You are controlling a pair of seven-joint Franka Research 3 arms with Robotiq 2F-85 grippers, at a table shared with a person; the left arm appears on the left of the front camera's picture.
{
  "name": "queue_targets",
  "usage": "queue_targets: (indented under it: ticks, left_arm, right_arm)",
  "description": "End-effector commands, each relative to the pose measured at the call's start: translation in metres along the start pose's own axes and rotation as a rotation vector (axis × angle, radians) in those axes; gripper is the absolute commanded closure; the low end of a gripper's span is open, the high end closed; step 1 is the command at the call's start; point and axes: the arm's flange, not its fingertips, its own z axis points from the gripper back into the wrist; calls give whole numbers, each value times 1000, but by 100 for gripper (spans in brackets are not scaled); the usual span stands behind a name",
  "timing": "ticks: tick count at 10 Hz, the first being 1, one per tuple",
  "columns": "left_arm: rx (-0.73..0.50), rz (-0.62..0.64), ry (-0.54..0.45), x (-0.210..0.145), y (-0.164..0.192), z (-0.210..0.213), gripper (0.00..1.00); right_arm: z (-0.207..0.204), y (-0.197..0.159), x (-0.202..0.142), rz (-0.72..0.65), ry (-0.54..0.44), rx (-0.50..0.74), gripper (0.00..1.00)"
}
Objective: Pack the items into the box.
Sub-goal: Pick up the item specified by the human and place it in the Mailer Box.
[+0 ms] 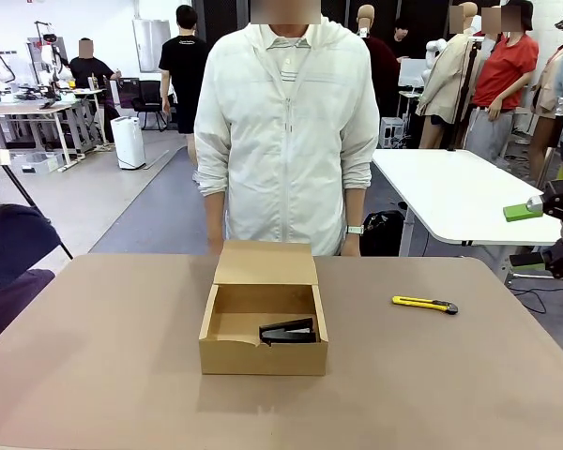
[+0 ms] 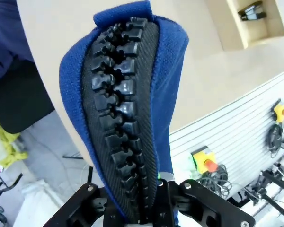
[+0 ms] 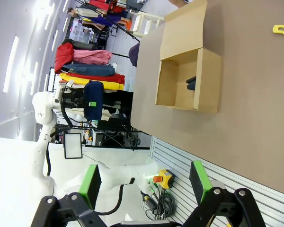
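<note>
While the left hand (image 2: 143,201) pinches the pouch (image 2: 169,80) (black zipper (image 2: 120,109) showing), the right hand (image 3: 144,171) stands spread.

Box (image 1: 263,357) open above; raised flap (image 1: 266,262) blocks its far side. Stapler (image 1: 288,331) fills the floor's near right; left free.

I see the brown bench (image 1: 122,375) w/ two things on it: open cardboard box (image 1: 263,358) mid-bench, well left of my right gripper (image 1: 530,236), flap up at far side; yellow utility knife (image 1: 424,304) lying flat btwn box and that gripper, touching neither.
</note>
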Motion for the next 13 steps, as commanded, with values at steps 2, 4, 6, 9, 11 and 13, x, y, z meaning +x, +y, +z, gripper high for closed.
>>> queue_targets:
  ticks: [2,4,6,9,11,13]
  left_arm:
    - [29,21,9,23,-6,-3,100]
    - [14,7,8,19,-7,-10,100]
    - [-45,-500,-118,113,-97,-30,100]
    - [-114,-1010,-79,233,-254,-85,100]
    - [-60,-1242,34,261,-330,-137,100]
    - [-79,-1381,157,268,-359,-176,100]
  right_arm:
    - [-1,4,3,-1,-14,30,0]
    - [-1,4,3,-1,-14,30,0]
    - [-1,4,3,-1,-14,30,0]
    - [-1,4,3,-1,-14,30,0]
    - [-1,4,3,-1,-14,30,0]
    - [-1,4,3,-1,-14,30,0]
